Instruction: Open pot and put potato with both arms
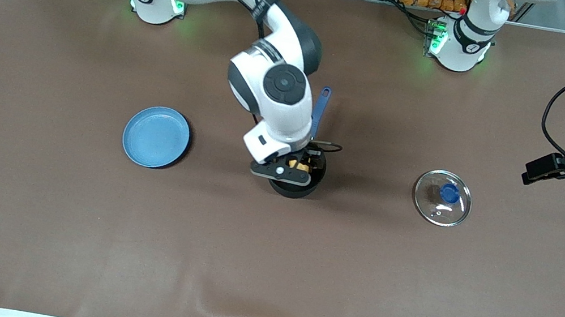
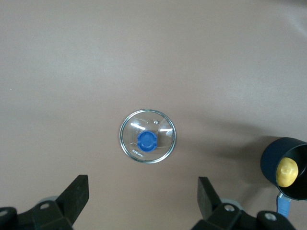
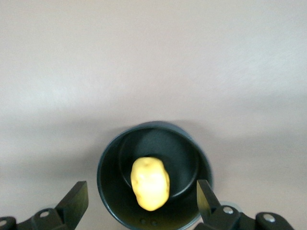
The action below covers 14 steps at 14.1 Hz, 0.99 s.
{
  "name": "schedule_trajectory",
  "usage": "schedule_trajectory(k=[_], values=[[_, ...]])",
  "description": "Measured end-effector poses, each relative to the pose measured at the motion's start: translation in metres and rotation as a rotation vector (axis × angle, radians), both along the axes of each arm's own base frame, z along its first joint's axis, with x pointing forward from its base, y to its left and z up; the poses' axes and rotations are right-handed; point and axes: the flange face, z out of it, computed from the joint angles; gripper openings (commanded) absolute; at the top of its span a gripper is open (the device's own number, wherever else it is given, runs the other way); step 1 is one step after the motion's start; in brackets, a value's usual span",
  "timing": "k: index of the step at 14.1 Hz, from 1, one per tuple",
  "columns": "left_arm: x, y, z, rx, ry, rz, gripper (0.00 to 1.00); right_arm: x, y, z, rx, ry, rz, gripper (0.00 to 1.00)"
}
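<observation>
Lying below right pincer (image 3: 139,203): potato (image 3: 150,183).

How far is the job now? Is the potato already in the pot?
Nearly finished. The lid lies on the table toward the left arm's end, so the pot is open. The potato lies inside it. The right claw hangs open over the pot, holding nothing. The left claw, open, waits above the lid. Only pulling the right arm away looks left.

Bright, even overhead light; soft shadows, slightly blurred wrist views.
</observation>
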Motion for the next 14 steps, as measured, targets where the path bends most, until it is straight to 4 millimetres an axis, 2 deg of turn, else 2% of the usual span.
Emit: schedule_trajectory(k=[2,5,7,8,11,14], values=[[0.000,0.000,0.000,0.000,0.000,0.000,1.00,0.026,-0.047,0.039,0.003,0.003,-0.021,1.00],[0.000,0.000,0.000,0.000,0.000,0.000,1.00,0.064,-0.153,0.099,0.048,0.058,0.041,1.00],[0.000,0.000,0.000,0.000,0.000,0.001,1.00,0.076,-0.221,0.123,0.034,0.110,0.067,1.00],[0.000,0.000,0.000,0.000,0.000,0.001,1.00,0.079,-0.247,0.133,0.016,0.120,0.070,1.00],[0.000,0.000,0.001,0.000,-0.001,0.000,1.00,0.081,-0.295,0.167,-0.016,0.075,0.067,1.00],[0.000,0.000,0.001,0.000,-0.003,0.000,1.00,0.067,-0.325,0.202,-0.034,0.042,0.052,1.00]])
